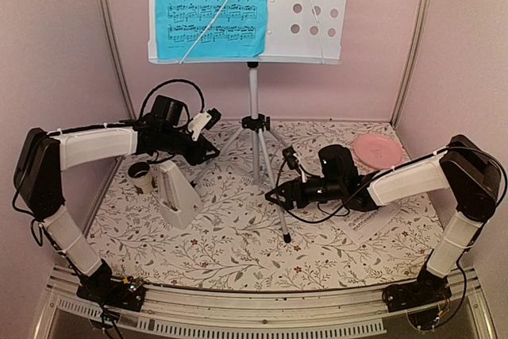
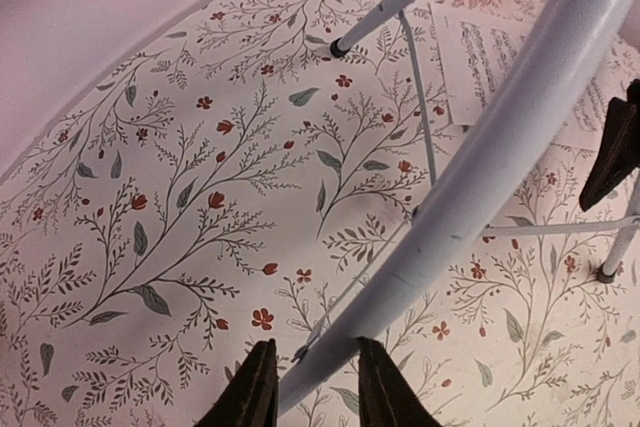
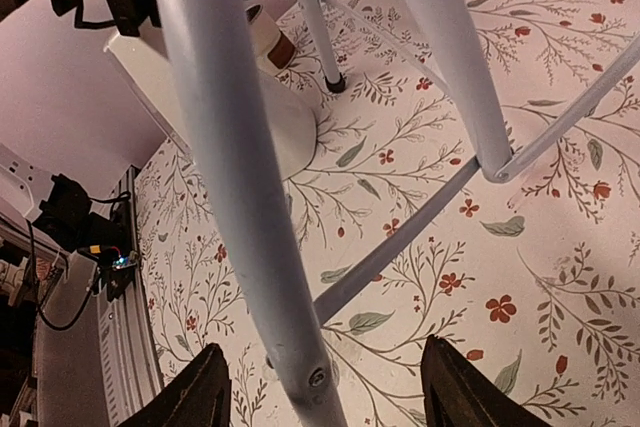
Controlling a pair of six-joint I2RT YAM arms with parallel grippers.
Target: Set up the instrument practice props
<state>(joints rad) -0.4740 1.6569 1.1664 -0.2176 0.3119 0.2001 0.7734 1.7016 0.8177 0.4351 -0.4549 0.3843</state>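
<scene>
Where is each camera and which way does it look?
Top external: above, behind the arm bases, looking down at the music stand; both arms show.
Left wrist: on the left arm, facing the table; left fingers straddle a tripod leg.
Right wrist: on the right arm, facing the metronome; right fingers show.
Shared: both wrist views see tripod legs.

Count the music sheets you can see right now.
2. The bright blue sheet stands on the music stand; the white sheet lies flat on the table near the pink plate, partly under the right arm, which could hide more.
</scene>
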